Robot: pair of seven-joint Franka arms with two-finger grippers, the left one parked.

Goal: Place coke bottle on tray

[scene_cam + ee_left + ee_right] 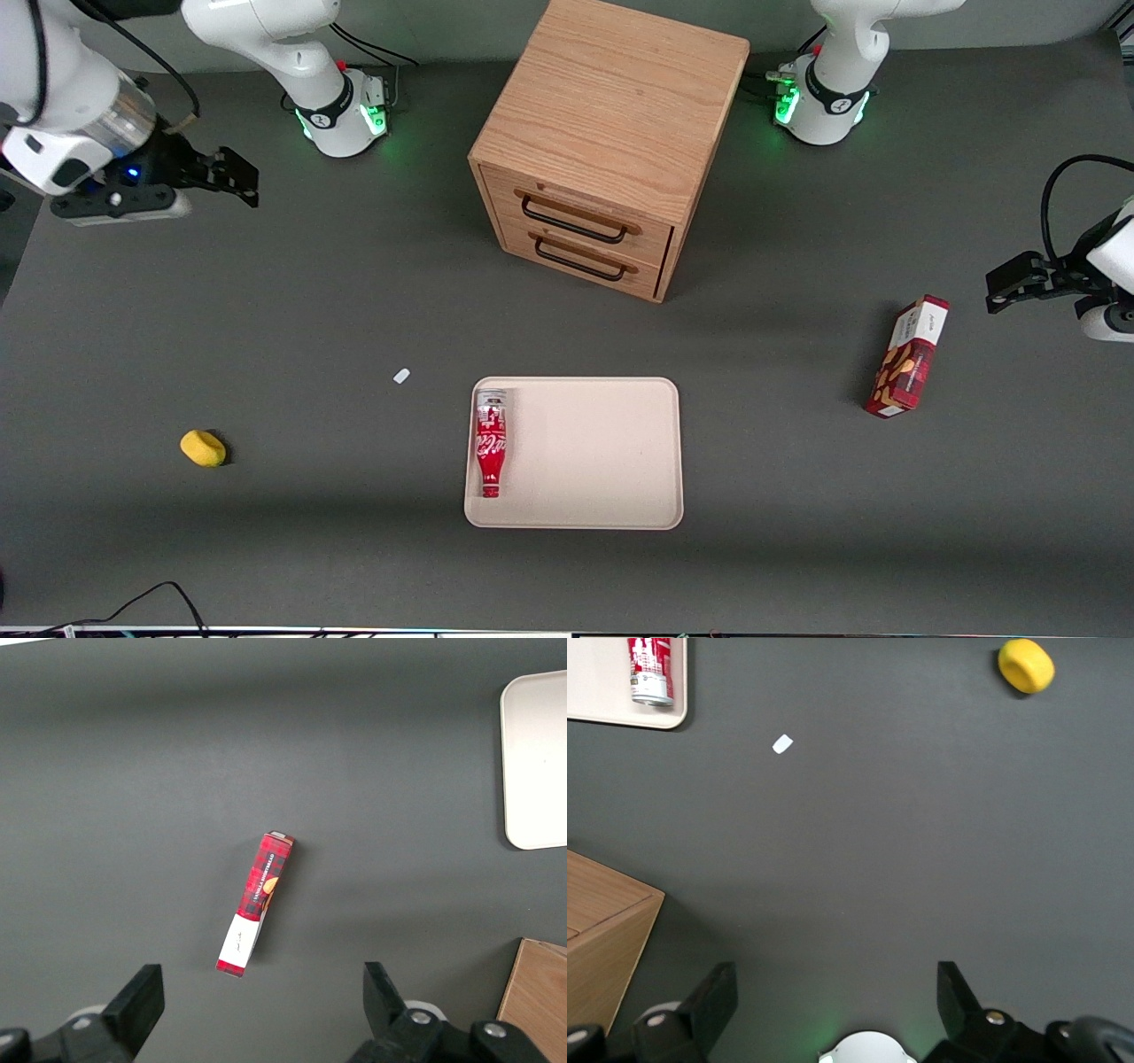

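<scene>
The coke bottle [490, 447] lies flat on the cream tray [602, 452], along the tray's edge toward the working arm's end, neck pointing toward the front camera and silver base away from it. Its base end also shows in the right wrist view [651, 672], on a corner of the tray [602, 691]. My right gripper [232, 177] is open and empty, raised well above the table near its own arm's base, far from the tray; its two fingers stand wide apart in the wrist view [837, 997].
A wooden two-drawer cabinet [602, 142] stands farther from the front camera than the tray. A yellow object [203, 447] and a small white scrap [401, 376] lie toward the working arm's end. A red snack box [908, 356] lies toward the parked arm's end.
</scene>
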